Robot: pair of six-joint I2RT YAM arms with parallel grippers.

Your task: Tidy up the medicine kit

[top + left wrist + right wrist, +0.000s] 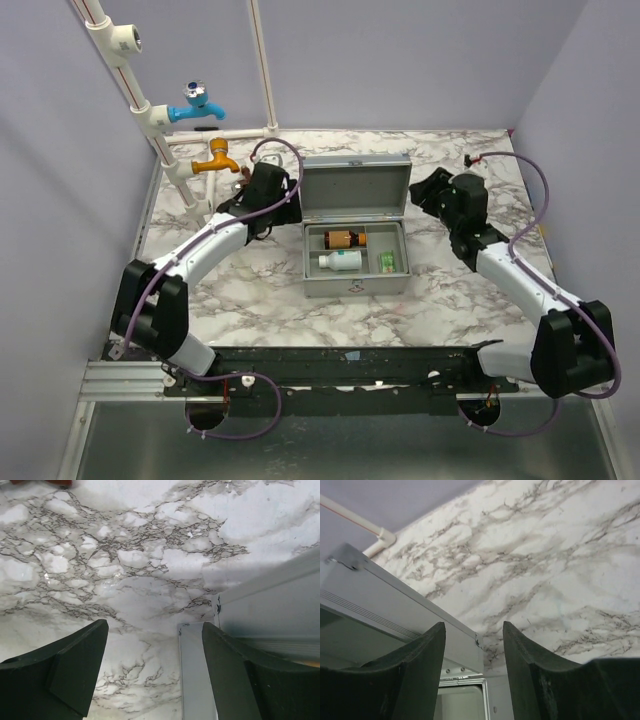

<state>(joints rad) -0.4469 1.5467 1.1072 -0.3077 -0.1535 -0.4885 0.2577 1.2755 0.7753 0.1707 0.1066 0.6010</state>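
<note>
— While the grey metal medicine kit (355,190) stands open mid-way across the white marble-patterned table (250,295), lid upright, what do we read from above?

— We see a brown bottle with an orange label (344,239) and a white plastic bottle (340,261) lying in the tray's two left compartments, and a small green packet (387,261) in the right one. Our left gripper (288,198) hangs just beside the lid's left edge, our right gripper (425,190) beside its right edge. We judge the packing done and the closing in hand.

— And our left wrist?

— Its fingers (75,670) are spread wide over bare marble, pinching nothing. The kit's edge lies just beside one of them.

— Our right wrist?

— Its fingers (420,665) are parted. The lid's corner shows between them with a gap, so nothing is gripped. Next, we think, comes a gentle push from behind the lid to swing it down without sliding the box.

— Any writing?

— None we can read, as the labels are too small.
</note>
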